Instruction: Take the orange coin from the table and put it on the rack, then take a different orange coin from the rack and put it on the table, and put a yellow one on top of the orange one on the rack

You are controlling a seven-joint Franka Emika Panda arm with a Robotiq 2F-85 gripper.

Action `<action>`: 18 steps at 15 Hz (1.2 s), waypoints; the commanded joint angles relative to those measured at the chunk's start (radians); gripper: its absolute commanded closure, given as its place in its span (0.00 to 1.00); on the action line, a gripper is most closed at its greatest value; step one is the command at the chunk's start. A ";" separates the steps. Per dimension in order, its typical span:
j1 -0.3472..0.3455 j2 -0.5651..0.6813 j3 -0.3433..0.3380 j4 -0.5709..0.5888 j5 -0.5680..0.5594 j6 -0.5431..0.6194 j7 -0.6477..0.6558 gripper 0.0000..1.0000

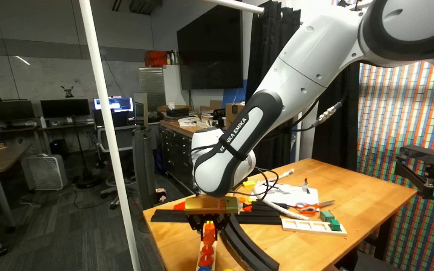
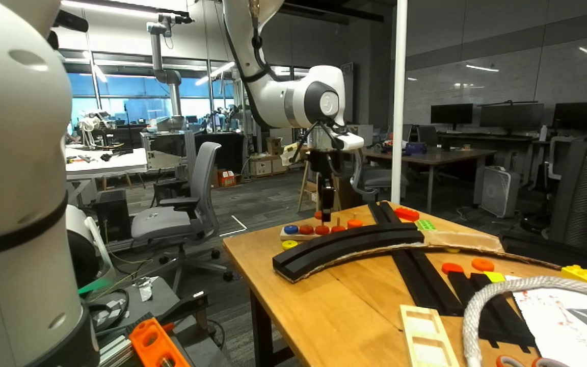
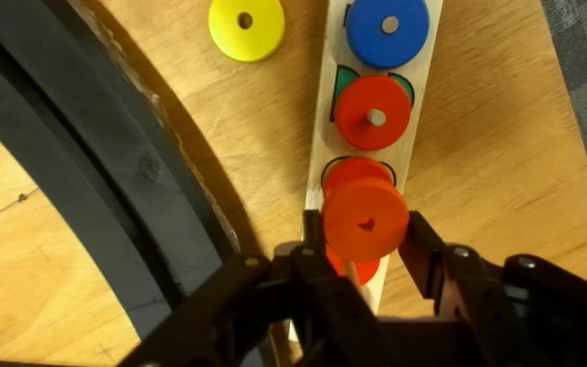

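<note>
My gripper [image 3: 365, 230] is shut on an orange disc [image 3: 365, 204], with a finger at each side. It holds the disc above a narrow wooden peg rack [image 3: 324, 140]. In an exterior view, the disc [image 2: 318, 215] shows beside my finger, over the rack's middle. On the rack are a blue disc [image 3: 388, 33], a red-orange disc [image 3: 359, 135] and several more, partly hidden by the held disc and gripper. I cannot tell which peg is under the held disc. A yellow disc [image 3: 246, 30] lies flat on the table [image 3: 477, 153] beside the rack.
A black curved strip [image 3: 135, 153] lies close beside the rack, also seen in an exterior view [image 2: 344, 247]. Loose orange discs [image 2: 482, 264], a white rope [image 2: 477, 306], a wooden tray [image 2: 428, 336] and orange scissors [image 1: 307, 208] are farther off. The table edge is near the rack.
</note>
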 commanded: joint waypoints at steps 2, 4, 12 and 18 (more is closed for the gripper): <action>-0.009 -0.120 -0.004 -0.125 -0.030 0.043 0.058 0.77; -0.022 -0.159 -0.007 -0.173 -0.032 0.060 0.081 0.77; -0.132 -0.292 -0.005 -0.358 0.002 0.165 0.086 0.77; -0.195 -0.314 0.001 -0.427 0.068 0.214 0.057 0.77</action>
